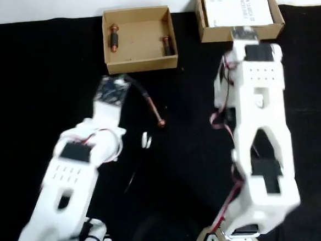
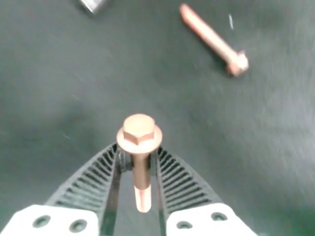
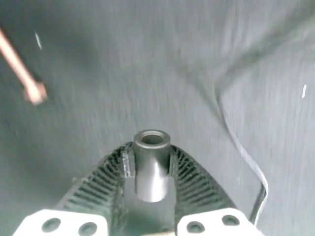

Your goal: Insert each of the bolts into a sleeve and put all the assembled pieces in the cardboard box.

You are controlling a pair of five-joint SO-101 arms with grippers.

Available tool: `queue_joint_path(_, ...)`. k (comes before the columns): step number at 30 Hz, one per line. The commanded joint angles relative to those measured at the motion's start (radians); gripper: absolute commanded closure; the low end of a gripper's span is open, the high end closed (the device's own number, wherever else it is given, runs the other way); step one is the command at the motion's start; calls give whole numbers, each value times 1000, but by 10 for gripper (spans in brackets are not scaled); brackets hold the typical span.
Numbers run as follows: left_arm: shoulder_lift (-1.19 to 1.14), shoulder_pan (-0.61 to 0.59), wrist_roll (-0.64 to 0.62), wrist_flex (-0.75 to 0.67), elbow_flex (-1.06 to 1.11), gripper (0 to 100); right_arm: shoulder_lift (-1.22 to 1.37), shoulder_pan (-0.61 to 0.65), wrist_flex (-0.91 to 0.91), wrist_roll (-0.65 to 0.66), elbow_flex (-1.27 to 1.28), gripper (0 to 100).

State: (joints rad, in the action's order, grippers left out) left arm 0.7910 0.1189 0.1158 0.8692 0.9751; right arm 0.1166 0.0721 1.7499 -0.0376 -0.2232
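Two assembled pieces [image 1: 114, 37] lie in the box [image 1: 140, 63]; left jaws are clamped on a bolt [image 2: 140, 135] just below its head, right jaws on a sleeve [image 3: 151, 162] with its open end facing out, and a spare bolt [image 2: 211, 39] lies loose on the desk [image 1: 35, 63]. Likely trouble: the held bolt's head leads and its shank runs back between the jaws, so mating may go off-axis, jam, or drop it.
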Motion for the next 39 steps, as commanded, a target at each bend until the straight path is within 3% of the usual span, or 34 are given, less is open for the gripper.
queue_joint_path(1,246,-53,14,-117,48,992,-283,18,7,9,278,992)
queue_joint_path(4,323,-58,14,-180,56,992,-415,91,-30,5,449,992)
queue_joint_path(7,343,-48,12,-227,44,991,-507,176,-213,3,613,992)
queue_joint_path(12,348,30,11,-227,-62,991,-598,314,-665,-14,875,992)
queue_joint_path(16,343,116,8,-161,-196,991,-631,426,-1066,-160,1024,992)
queue_joint_path(19,343,157,-86,-91,-306,991,-633,461,-1360,-204,1102,992)
queue_joint_path(22,340,160,-184,-44,-424,991,-641,466,-1613,-161,1178,992)
queue_joint_path(26,329,168,-267,-21,-541,991,-644,483,-1914,-5,1294,992)
queue_joint_path(32,157,186,-288,101,-771,991,-766,624,-2310,239,1603,992)
queue_joint_path(35,67,213,-288,161,-883,991,-928,677,-2377,265,1748,992)
queue_joint_path(39,13,306,-287,232,-906,991,-1138,651,-2328,262,1857,992)
